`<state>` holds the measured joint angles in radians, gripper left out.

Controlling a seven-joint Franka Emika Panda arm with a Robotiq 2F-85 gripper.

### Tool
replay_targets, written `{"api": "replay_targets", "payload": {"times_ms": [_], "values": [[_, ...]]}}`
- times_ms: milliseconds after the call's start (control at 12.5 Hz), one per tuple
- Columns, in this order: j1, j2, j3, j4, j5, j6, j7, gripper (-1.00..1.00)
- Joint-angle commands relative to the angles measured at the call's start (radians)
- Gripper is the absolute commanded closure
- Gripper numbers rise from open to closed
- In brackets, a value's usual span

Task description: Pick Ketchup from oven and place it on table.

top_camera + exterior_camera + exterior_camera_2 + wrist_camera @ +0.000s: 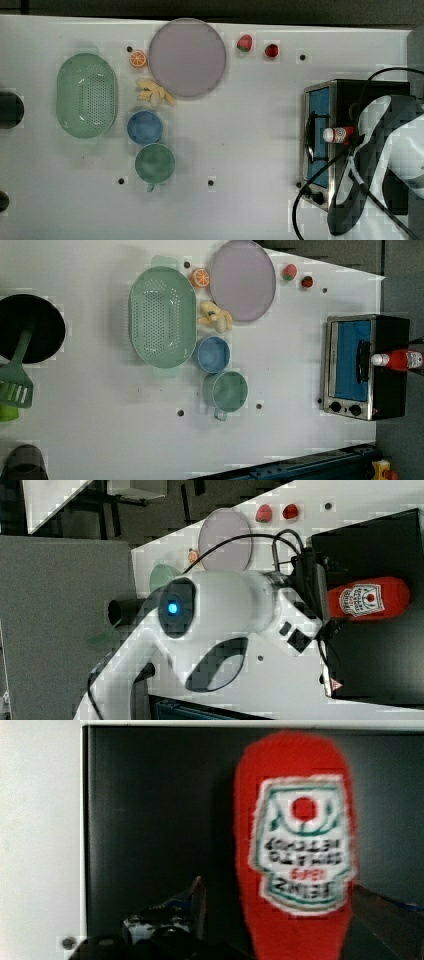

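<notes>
The ketchup point(295, 855) lies on its side on the black top of the oven point(320, 100), which stands at the three o'clock edge of the table point(240, 140) in the top view. The wrist view shows the gripper point(280, 905) wide open, one finger on each side of the bottle's lower body, holding nothing. In the left view the bottle's white cap points toward the oven's glass door. The right view shows the white arm point(225, 605) reaching to the bottle, and two strawberries point(275, 512) at twelve o'clock beside a grey plate point(225, 532).
</notes>
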<state>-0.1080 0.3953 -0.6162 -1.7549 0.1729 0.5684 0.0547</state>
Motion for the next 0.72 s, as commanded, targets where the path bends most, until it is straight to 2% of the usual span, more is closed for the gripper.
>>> {"api": "replay_targets", "payload": {"times_ms": [80, 480, 560, 720], "values": [[-0.040, 0.015, -0.007, 0.006, 0.005, 0.025, -0.049, -1.00], [-0.052, 0.054, -0.007, 0.000, 0.042, 0.025, -0.049, -1.00], [-0.053, 0.055, -0.007, -0.003, 0.042, 0.026, -0.049, -0.91], [-0.053, 0.056, -0.006, -0.007, 0.044, 0.029, -0.049, -0.43]]}}
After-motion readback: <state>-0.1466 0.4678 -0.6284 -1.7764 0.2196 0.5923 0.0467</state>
